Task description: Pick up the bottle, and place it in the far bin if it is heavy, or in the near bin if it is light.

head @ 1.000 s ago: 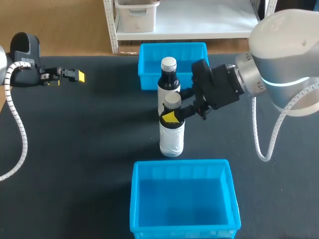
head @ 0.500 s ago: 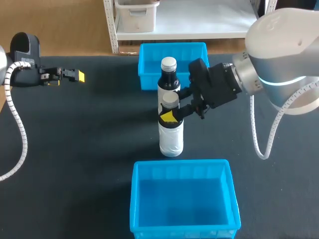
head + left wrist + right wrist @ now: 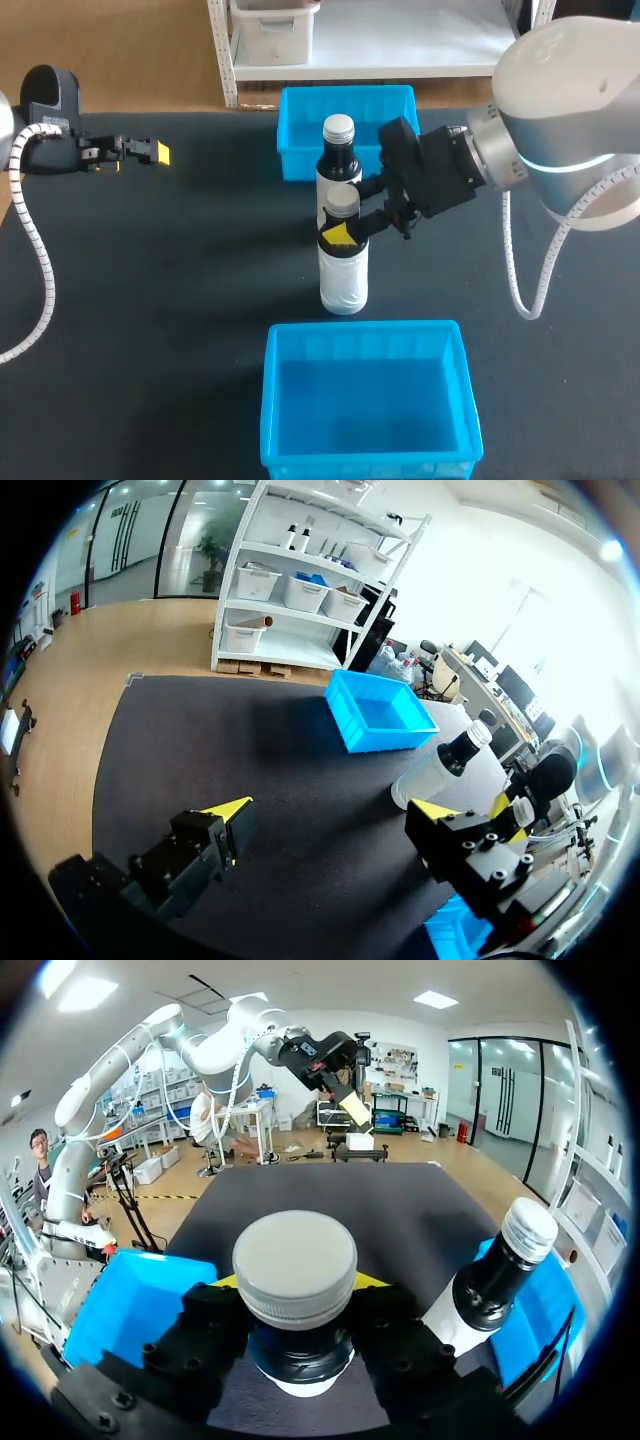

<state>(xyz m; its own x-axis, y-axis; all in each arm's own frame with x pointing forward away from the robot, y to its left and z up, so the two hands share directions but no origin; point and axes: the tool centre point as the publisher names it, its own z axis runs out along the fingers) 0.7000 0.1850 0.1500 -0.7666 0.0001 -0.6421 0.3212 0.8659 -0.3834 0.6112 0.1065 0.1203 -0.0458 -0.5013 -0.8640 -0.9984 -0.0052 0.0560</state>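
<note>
Two dark bottles with white labels and pale caps stand at the table's middle. My right gripper [image 3: 345,232] is shut on the neck of the nearer bottle [image 3: 344,272], just under its cap. In the right wrist view that bottle [image 3: 295,1265] sits between the yellow-tipped fingers of the right gripper [image 3: 297,1283], which touch it from both sides. The second bottle [image 3: 338,160] stands close behind it, beside the gripper [image 3: 492,1278]. The far bin [image 3: 297,112] and the near bin [image 3: 268,400] are blue and hold nothing. My left gripper [image 3: 150,152] stays open at the far left, away from both bottles.
In the left wrist view the left gripper [image 3: 330,815] has its fingers wide apart over bare dark table, with the far bin [image 3: 350,725] and the bottles [image 3: 440,765] ahead. A white cable hangs from each arm onto the table's sides.
My right gripper and the held bottle have shifted a little to the left, then kept still. The left arm has not moved.
</note>
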